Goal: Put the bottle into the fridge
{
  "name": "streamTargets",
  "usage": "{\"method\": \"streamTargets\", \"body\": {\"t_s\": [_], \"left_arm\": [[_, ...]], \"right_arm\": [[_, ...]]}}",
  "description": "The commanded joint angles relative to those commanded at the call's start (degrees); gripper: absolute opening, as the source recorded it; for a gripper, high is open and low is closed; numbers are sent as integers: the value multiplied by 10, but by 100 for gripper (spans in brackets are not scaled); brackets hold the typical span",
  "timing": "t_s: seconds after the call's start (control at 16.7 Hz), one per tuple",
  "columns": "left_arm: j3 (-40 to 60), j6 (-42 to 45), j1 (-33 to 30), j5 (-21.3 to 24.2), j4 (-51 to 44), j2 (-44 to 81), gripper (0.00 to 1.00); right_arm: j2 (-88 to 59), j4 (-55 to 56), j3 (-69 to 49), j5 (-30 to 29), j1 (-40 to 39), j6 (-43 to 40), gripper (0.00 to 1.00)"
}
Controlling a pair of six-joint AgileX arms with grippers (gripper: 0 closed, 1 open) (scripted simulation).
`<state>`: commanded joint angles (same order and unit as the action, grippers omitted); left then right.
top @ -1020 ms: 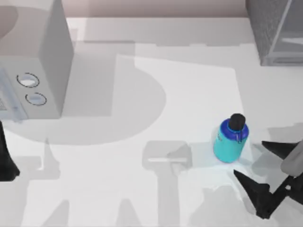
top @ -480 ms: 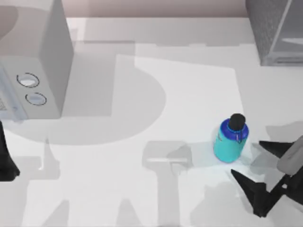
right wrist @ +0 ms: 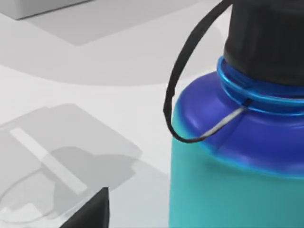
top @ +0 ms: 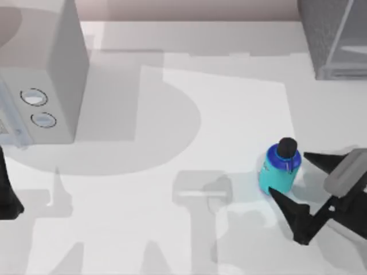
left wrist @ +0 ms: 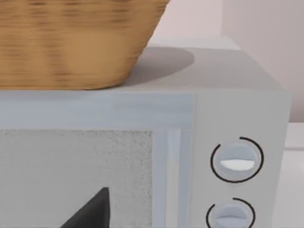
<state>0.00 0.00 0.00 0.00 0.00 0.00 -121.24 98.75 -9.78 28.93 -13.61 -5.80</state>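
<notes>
The bottle (top: 277, 170) stands upright on the table right of centre, turquoise with a dark blue collar and a black cap. My right gripper (top: 288, 173) is open, one finger at the bottle's near side and the other at its right side, close against it. The right wrist view has the bottle (right wrist: 237, 166) very close, with its thin loop hanging off the collar. The fridge (top: 334, 37) is the dark speckled cabinet at the far right corner. My left arm (top: 8, 195) is parked at the left edge.
A pale grey box with two round dials (top: 40, 74) stands at the far left, and a woven basket (left wrist: 76, 42) sits on top of it in the left wrist view. White table (top: 189, 229) lies open between bottle and box.
My right gripper has moved up and to the left, so its open fingers now straddle the bottle. The bottle has not moved.
</notes>
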Motion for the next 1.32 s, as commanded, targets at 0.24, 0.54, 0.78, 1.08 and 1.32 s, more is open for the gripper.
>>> {"method": "streamTargets", "body": {"t_s": [0.24, 0.54, 0.78, 1.08, 1.32], "left_arm": [[0, 0, 0, 0, 0, 0, 100], [0, 0, 0, 0, 0, 0, 100], [0, 0, 0, 0, 0, 0, 100], [0, 0, 0, 0, 0, 0, 100], [0, 0, 0, 0, 0, 0, 100]], "right_arm": [[-5, -19, -26, -22, -22, 5, 100], [-9, -37, -51, -42, -43, 10, 100], [-10, -42, -57, -47, -48, 11, 100], [-10, -42, -57, -47, -48, 11, 85], [-10, -42, -57, -47, -48, 11, 55]]}}
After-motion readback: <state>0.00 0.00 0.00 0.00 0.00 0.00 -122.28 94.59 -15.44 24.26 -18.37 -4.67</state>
